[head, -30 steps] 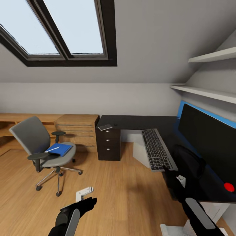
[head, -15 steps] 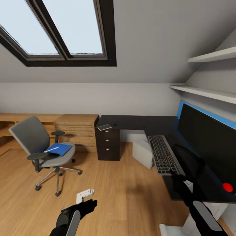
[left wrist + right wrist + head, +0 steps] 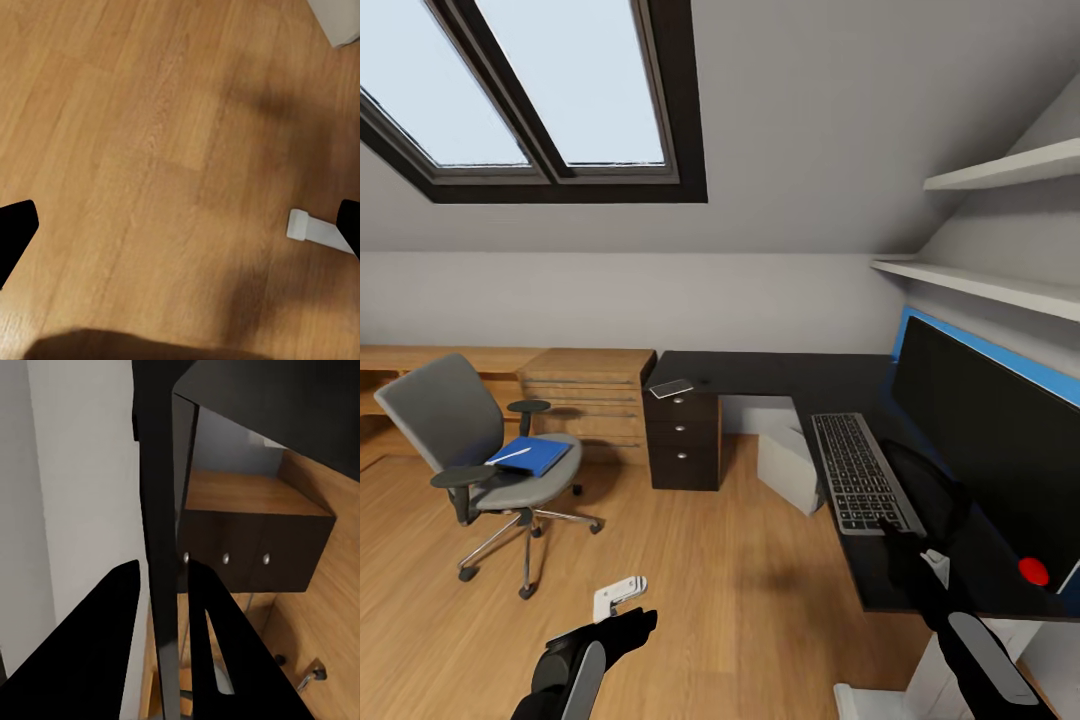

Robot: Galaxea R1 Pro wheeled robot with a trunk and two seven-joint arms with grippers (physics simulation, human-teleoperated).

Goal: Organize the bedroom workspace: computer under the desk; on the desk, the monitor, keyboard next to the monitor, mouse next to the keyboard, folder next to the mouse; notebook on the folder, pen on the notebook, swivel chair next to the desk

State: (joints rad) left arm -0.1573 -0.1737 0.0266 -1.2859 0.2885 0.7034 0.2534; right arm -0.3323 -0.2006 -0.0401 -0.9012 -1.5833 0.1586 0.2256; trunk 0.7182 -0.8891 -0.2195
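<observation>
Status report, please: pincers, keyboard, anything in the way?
Right pincer shut on keyboard; keyboard on desk beside monitor. Left pincer open above floor. Folder on swivel chair.

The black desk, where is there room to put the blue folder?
The black desk is bare between the small phone-like slab at its far corner and the grey keyboard. It is crowded nearer, where the keyboard, black monitor and red mouse sit.

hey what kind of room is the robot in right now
Most likely an attic room set up as a home office: a sloped ceiling with a skylight, a dark desk with a monitor and keyboard, and a swivel chair.
</observation>
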